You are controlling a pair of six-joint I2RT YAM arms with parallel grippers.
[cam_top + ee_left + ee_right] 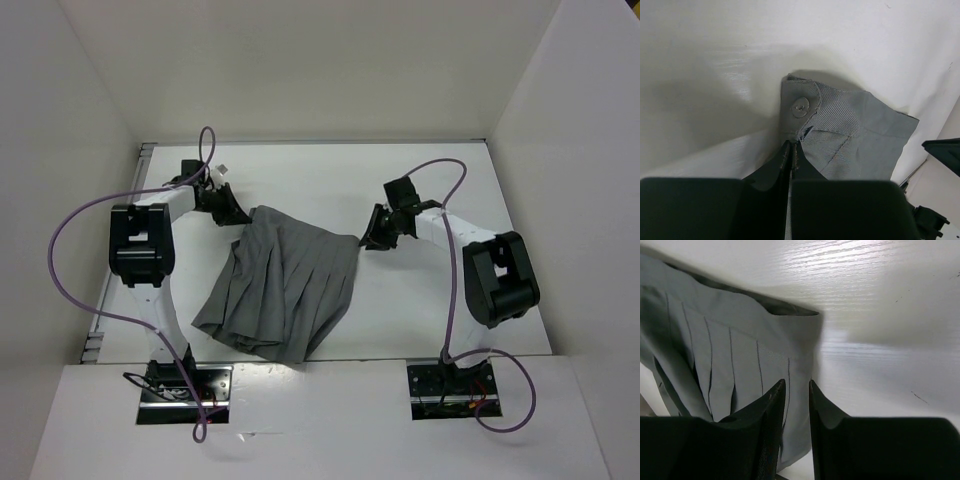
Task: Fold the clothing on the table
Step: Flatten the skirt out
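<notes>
grey skirt point(285, 290) bunched on white worktop point(420, 310), left end effector point(791, 150) clamped tight on the button corner, right end effector point(796, 387) gaping a little astride the other corner

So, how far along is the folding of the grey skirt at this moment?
Done: nothing is folded yet. The clothing lies spread on the table. In hand: the left gripper is shut on the waistband corner beside the button. The right gripper straddles the other corner, its jaws a little apart. Left: closing that grip, then every fold.
</notes>
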